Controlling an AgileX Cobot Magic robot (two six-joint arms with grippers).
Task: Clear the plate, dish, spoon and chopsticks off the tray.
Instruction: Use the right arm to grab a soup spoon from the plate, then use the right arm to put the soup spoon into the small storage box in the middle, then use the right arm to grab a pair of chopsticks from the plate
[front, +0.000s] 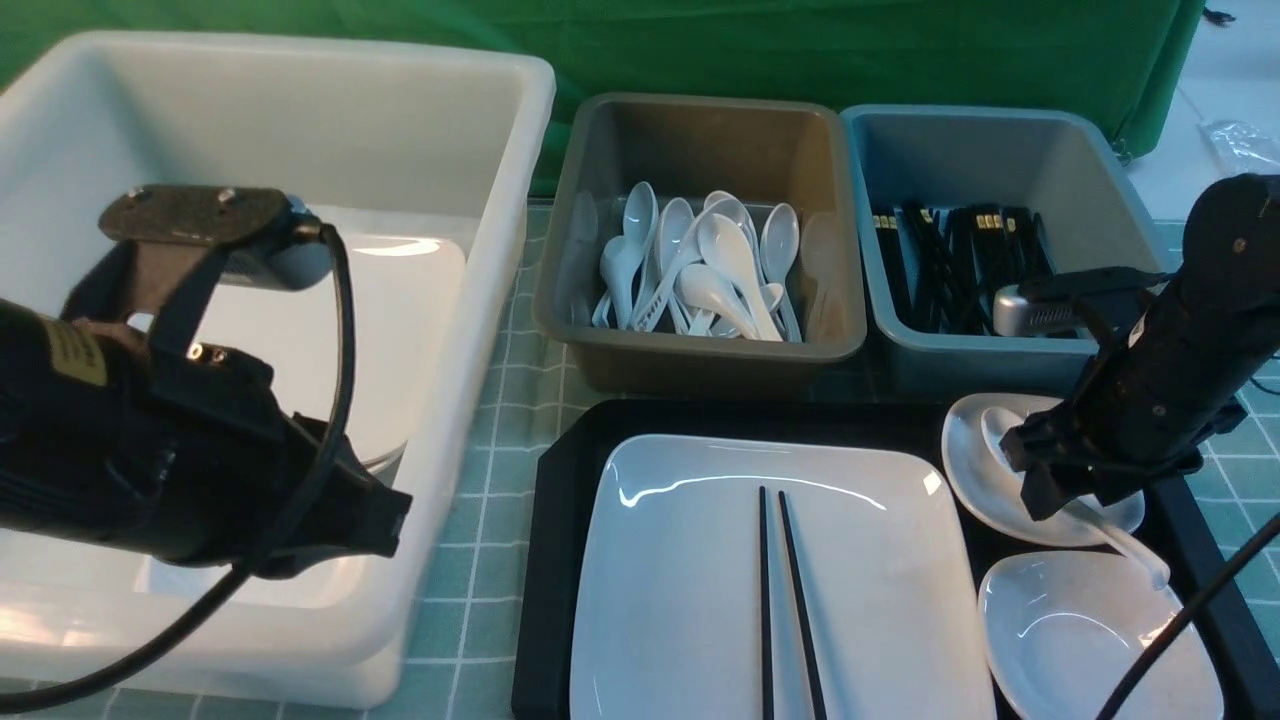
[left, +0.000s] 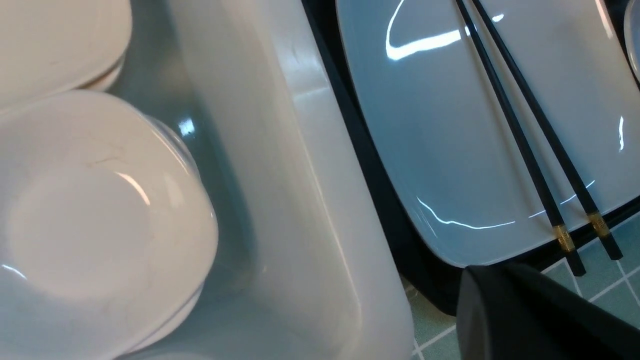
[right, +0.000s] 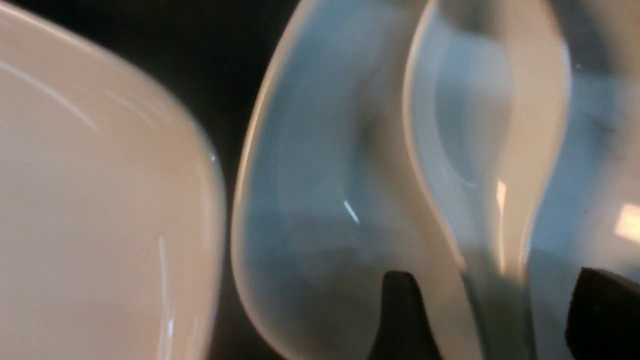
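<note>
Two fingertips (right: 400, 320) of the right gripper (right: 492, 320) are set apart astride the handle of the spoon (front: 998, 425), which is laid in a small dish (front: 965, 475) on the tray (front: 555, 560). The left gripper (front: 392, 520) is closed over the white tub (front: 500, 300).

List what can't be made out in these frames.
1. Middle of the spoon handle: in the front view it is behind the right gripper; the right wrist view is too blurred to tell contact.
2. Contents of the white tub: in the front view the left arm covers them; the left wrist view crops the stacks.
3. Near dish: in the front view it is cut off by the bottom edge.
</note>
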